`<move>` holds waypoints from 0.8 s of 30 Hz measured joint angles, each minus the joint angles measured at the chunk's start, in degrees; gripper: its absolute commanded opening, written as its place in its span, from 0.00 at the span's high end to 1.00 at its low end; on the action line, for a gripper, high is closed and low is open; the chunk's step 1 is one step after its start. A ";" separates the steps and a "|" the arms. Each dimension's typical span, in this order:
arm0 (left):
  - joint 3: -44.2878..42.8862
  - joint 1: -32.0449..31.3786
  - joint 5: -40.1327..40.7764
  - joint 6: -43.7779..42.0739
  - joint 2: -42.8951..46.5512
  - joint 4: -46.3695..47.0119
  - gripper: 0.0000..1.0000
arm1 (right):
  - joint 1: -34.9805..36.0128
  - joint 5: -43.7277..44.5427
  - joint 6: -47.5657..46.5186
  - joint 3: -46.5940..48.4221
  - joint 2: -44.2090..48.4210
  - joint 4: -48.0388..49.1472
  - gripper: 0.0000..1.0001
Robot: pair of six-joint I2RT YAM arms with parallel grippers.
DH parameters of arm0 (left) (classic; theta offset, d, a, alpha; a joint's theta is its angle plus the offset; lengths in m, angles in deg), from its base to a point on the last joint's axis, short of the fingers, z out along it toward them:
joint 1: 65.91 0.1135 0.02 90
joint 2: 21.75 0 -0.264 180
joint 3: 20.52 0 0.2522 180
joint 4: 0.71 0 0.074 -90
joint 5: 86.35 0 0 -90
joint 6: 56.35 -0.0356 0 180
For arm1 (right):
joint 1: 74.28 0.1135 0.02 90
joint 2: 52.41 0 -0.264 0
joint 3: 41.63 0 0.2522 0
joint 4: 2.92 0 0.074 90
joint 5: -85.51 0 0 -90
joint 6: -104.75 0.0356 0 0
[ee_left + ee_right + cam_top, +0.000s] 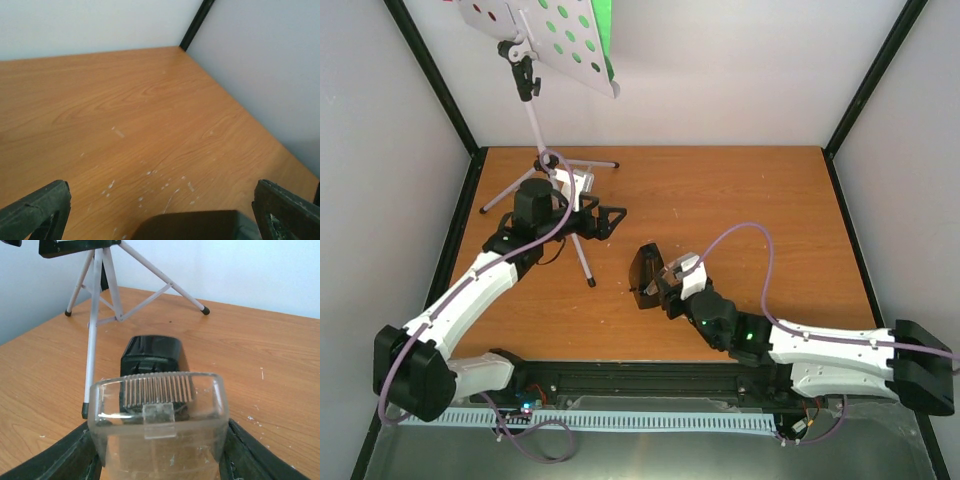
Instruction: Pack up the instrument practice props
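Music stand (525,30) cut off upper left; left gripper (610,220) apart; right gripper (658,283) clamped on clear cover (160,430), half-hiding metronome (152,355).

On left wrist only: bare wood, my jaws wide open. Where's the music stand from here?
Observer: Out of your frame. From above, the left gripper points right, and the music stand has its front tripod leg close beside it.
Operator: Metronome?
Observer: The metronome lies near the middle of the table. The right gripper is closed on its clear plastic cover.
Operator: Sheets packed?
Observer: No. A green sheet sits on the stand, high at the far left.
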 measured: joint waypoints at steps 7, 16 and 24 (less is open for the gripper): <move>2.14 0.83 2.16 -1.60 0.11 0.02 0.01 | 4.35 7.56 3.37 3.52 -9.62 2.34 0.48; 4.04 0.83 2.38 -2.47 3.85 0.39 0.01 | 5.60 10.86 6.91 4.98 -14.29 2.03 0.48; 4.76 0.83 2.25 -2.49 5.49 0.66 0.01 | 5.62 13.14 7.82 5.01 -16.20 3.37 0.48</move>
